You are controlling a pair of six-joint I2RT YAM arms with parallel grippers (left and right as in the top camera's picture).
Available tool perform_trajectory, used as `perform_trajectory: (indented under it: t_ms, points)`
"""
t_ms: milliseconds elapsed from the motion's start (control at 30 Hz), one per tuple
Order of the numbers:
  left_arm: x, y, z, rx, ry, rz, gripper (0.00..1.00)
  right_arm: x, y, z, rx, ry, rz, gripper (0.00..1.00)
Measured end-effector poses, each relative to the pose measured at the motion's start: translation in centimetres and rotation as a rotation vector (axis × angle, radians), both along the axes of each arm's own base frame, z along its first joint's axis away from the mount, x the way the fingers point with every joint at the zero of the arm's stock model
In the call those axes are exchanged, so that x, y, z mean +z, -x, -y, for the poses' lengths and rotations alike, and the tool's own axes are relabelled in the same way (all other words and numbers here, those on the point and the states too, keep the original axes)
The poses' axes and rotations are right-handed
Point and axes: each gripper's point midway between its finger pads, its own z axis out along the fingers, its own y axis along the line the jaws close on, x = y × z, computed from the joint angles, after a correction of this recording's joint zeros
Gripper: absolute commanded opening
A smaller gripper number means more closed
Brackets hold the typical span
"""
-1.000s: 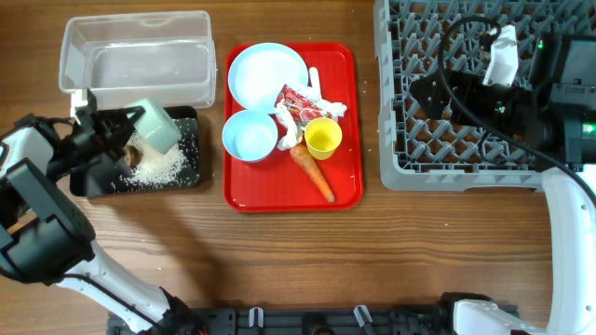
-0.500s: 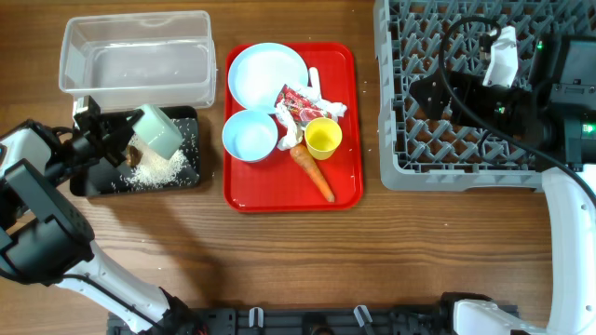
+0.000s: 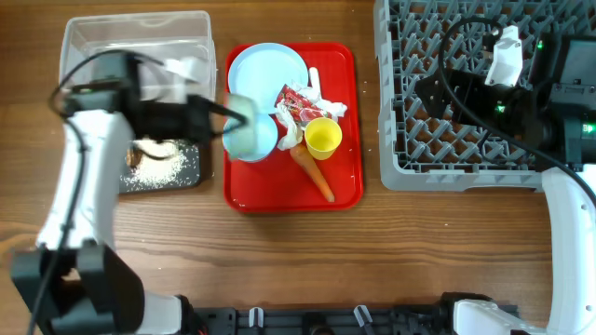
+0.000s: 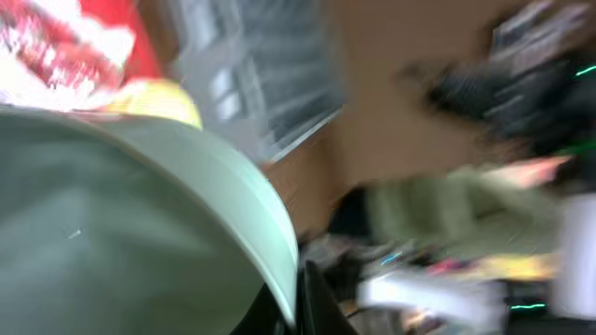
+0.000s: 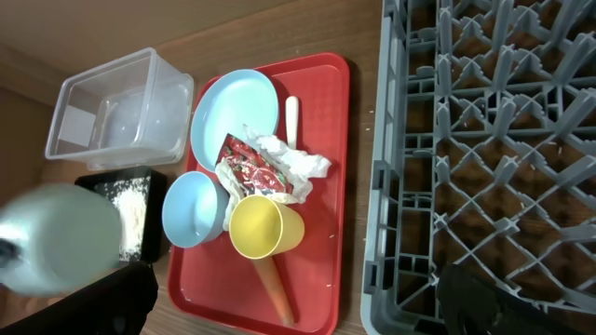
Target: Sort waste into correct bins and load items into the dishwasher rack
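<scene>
Swung across since half a second ago: the left arm is off the black tray (image 3: pixel 182 175) and now reaches toward 3 o'clock, bringing the held bowl (image 3: pixel 238 126) over the 9 o'clock edge of the red tray (image 3: pixel 279 197). Motion blur is heavy. The left gripper (image 3: pixel 223 113) is clenched on the bowl's rim; the left wrist view shows dark fingers pinching the pale rim at frame bottom. The held bowl hangs above the second bowl (image 5: pixel 194 209), which sits on the tray and is mostly covered from overhead. The plate (image 3: pixel 267 73) lies at the tray's 12 o'clock, with the spoon (image 3: pixel 314 79) just at its 3 o'clock. The wrapper (image 3: pixel 296 100) and napkin (image 3: pixel 328 100) lie heaped at the plate's 5 o'clock. The yellow cup (image 3: pixel 323 138) stands upright at their 6 o'clock, and the carrot (image 3: pixel 315 173) lies at the cup's 6 o'clock. Rice (image 3: pixel 163 169) is scattered in the black tray, and the clear tub (image 3: pixel 140 37) sits at that tray's 12 o'clock. The rack (image 3: pixel 410 140) stands at 3 o'clock of the red tray. The right gripper (image 5: pixel 296 302) hovers over the rack, jaws spread wide and holding nothing.
</scene>
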Motion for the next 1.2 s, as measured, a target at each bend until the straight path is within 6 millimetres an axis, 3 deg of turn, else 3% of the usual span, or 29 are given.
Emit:
perform_trajectory:
  t_ms: [100, 167, 267, 400, 567, 867, 1067, 1133, 1200]
  points:
    - [-4.1, 2.4, 3.9, -0.105, -0.307, -0.043, 0.04, 0.0, 0.0, 0.0, -0.002, 0.003, 0.0, 1.0]
    - [-6.7, 3.8, 5.4, -0.138, -0.518, -0.045, 0.04, 0.0, 0.0, 0.1, -0.002, 0.003, 0.001, 1.0]
    - [-9.6, 4.8, 6.7, -0.111, -0.832, 0.016, 0.04, 0.0, 0.0, 0.0, -0.002, 0.003, 0.0, 1.0]
    - [-12.4, 5.0, 6.3, -0.002, -1.101, 0.061, 0.04, 0.0, 0.0, 0.1, -0.002, 0.003, -0.001, 1.0]
    - [-15.4, 4.9, 5.6, 0.07, -1.215, 0.064, 0.04, 0.0, 0.0, 0.0, -0.002, 0.003, -0.001, 1.0]
    - [-16.5, 4.8, 5.2, 0.112, -1.245, 0.055, 0.04, -0.2, 0.1, 0.3, -0.014, 0.017, -0.008, 1.0]
    - [-18.3, 4.5, 5.4, 0.133, -1.217, 0.078, 0.04, -0.4, 0.1, 0.6, -0.024, 0.028, -0.014, 1.0]
    - [-18.6, 4.2, 5.6, 0.14, -1.204, 0.089, 0.1, -0.4, 0.1, 0.6, -0.026, 0.031, -0.016, 1.0]
    - [-18.8, 4.3, 5.6, 0.14, -1.206, 0.088, 0.27, -0.4, 0.1, 0.6, -0.027, 0.031, -0.016, 1.0]
